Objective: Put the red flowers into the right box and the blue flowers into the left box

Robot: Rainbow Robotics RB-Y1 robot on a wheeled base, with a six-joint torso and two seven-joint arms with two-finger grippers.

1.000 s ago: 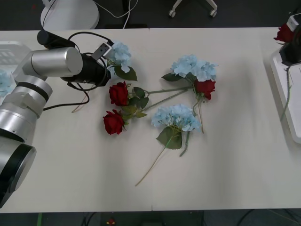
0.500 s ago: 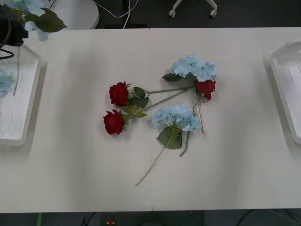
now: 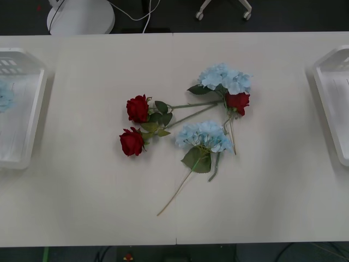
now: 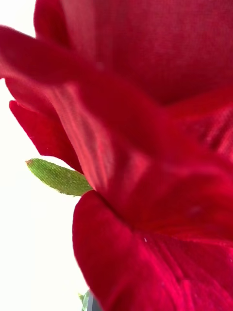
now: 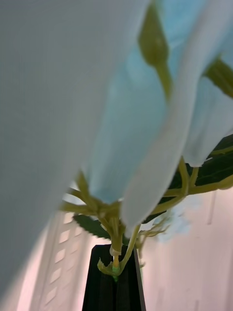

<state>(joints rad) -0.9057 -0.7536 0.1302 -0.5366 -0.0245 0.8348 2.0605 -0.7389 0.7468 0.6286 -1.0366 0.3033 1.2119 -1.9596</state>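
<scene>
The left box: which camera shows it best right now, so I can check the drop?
The front view shows the left box best: its rim, slotted end and a blue flower already inside at the table's left edge. The left wrist view gives only a blurred slotted wall, some floor and the blue flower lying there behind the held blue flower. In the right wrist view a red rose blocks everything.

No text, label, brand, number or sign can be read on anything seen in these views.

I see deep-red roses (image 3: 137, 108), pale sky-blue clusters (image 3: 204, 135), green stems, white trays (image 3: 34, 117), cream table (image 3: 98, 207), black jaws.
</scene>
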